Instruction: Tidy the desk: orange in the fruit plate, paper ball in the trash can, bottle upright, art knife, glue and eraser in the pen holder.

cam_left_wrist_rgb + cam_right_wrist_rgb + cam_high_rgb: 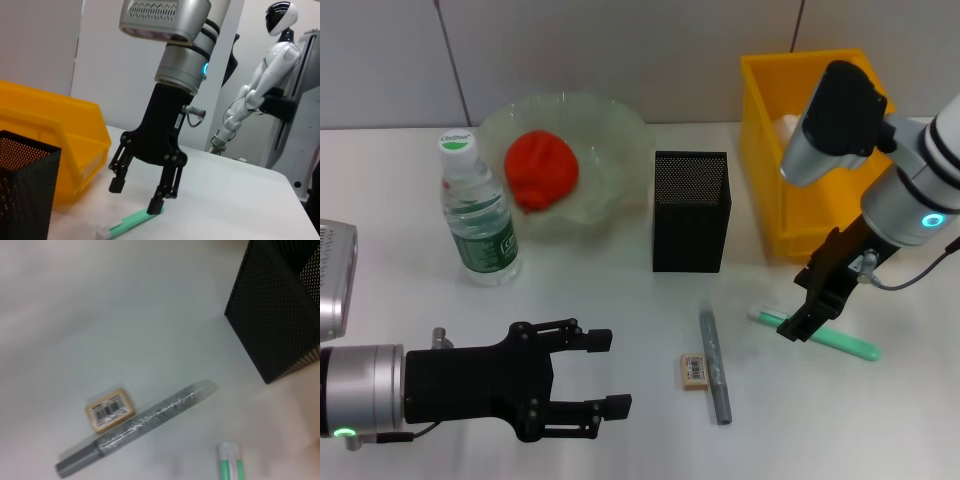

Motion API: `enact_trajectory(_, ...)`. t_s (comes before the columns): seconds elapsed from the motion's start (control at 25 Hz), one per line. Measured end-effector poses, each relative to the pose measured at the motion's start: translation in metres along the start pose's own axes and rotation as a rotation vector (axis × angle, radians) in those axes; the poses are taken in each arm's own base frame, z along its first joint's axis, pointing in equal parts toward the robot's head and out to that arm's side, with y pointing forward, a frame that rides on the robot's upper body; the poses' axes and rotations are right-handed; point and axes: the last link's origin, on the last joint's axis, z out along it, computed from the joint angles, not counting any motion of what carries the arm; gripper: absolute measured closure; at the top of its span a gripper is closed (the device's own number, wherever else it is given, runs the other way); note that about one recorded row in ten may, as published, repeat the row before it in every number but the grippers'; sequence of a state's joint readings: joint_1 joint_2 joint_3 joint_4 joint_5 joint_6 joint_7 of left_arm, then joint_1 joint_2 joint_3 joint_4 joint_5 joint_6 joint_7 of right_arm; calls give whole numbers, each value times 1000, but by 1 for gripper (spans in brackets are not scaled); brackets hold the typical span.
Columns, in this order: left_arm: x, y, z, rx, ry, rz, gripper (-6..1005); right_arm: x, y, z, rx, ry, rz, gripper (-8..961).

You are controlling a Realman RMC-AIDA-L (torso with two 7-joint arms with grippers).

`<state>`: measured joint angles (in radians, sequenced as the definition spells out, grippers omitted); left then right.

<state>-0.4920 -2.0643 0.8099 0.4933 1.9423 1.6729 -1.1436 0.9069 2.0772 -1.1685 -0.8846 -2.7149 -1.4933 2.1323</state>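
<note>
The white desk [400, 300] carries everything. At its far right stands the yellow trash can [775, 150], with something off-white just showing inside it, too hidden to name. The fruit plate [610, 150] sits at the far middle with the orange [541, 170] inside it. The pen holder [690, 212] stands upright between plate and can, apart from both. The bottle [477, 215] is upright left of the plate, near it.

The right end effector [136, 196] hangs low over the desk in front of the can, its 2 fingers spread; both fingertips are above a green and white stick [817, 334] lying flat, neither touching it. The left end effector [610, 372] hovers over the near left of the desk, fingers spread, holding nothing.

In front of the pen holder a grey glittery stick [715, 366] lies flat, and the eraser [694, 371] lies just beside it on its left, barcode up. The green stick is off to their right, well apart from the eraser.
</note>
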Motion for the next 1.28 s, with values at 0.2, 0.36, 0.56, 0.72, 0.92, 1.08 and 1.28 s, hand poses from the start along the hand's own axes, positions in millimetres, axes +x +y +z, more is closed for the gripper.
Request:
enact_trajectory(0.2,-3,-3,0,22,-18,0,199,-3,-1,11,28,1,-19,166)
enact_trajectory(0.36,-3,-4,1,27,-21,-1,199,-5,1,16,31,-1,-33,199)
enact_trajectory(0.56,-2,-6,1,29,-24,-2,199,-5,0,22,44,-2,-36,254)
enact_trajectory(0.72,0,-7,1,32,-27,3,199,-8,3,24,40,-9,-46,340)
enact_trajectory(0.92,2,-9,2,33,-28,7,199,-8,4,28,36,-13,-50,448)
enact_trajectory(1.08,3,-10,1,34,-28,7,199,-8,4,30,37,-9,-53,485)
enact_trajectory(1.28,3,-10,2,34,-29,2,199,-7,4,32,47,-14,-52,508)
